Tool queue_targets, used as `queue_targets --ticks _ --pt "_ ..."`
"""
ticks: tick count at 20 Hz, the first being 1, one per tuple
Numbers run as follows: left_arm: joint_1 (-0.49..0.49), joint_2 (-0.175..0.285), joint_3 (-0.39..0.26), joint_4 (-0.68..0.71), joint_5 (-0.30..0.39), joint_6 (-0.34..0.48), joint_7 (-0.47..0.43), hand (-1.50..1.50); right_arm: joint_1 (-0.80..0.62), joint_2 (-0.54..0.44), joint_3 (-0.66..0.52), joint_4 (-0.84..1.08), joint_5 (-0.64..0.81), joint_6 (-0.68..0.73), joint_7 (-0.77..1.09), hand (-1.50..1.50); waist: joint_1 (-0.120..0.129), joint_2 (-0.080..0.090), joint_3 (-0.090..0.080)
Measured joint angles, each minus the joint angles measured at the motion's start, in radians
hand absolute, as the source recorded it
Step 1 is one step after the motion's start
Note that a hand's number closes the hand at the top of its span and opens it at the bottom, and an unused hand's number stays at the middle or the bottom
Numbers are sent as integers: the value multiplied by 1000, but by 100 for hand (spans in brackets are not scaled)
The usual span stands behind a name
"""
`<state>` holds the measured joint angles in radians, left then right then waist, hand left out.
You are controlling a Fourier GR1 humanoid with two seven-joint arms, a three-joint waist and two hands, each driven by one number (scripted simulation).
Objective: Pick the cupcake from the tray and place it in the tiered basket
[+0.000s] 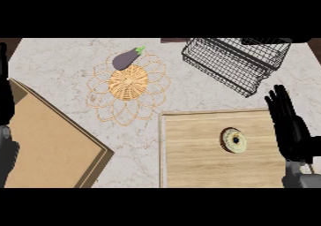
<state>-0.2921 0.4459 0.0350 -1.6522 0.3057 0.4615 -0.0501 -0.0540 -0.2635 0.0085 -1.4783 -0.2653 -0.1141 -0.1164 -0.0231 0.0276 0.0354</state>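
Since the cupcake (233, 140) lies on the tray (189, 154) just left of the flat-fingered, empty right hand (290, 128), that hand is nearer than the left hand (0, 97).

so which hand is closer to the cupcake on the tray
Right. The right hand stands open just to the right of the cupcake, at the right side of the tray. The left hand is at the view's far left edge, well beyond the tray.
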Motion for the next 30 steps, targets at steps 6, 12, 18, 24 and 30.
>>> queue_targets --ticks 6,12,18,24,30 --pt "177 -30 -123 116 -46 -43 47 0 -4 -81 -96 -115 109 -163 -1 150 -15 -23 -32" --pt "255 -43 -165 160 -73 -57 48 0 81 -7 -292 -143 165 -508 57 -150 -60 -37 -30" --pt "257 -64 -192 170 -110 -65 18 0 228 87 -236 -378 248 -629 92 -150 -38 -48 -24" --pt "241 -79 -204 170 -137 -67 2 0 404 22 -89 -456 366 -553 293 -150 -13 -36 -28" --pt "221 -86 -212 164 -147 -81 3 0 534 -112 14 -521 536 -454 518 -150 15 -23 -33"
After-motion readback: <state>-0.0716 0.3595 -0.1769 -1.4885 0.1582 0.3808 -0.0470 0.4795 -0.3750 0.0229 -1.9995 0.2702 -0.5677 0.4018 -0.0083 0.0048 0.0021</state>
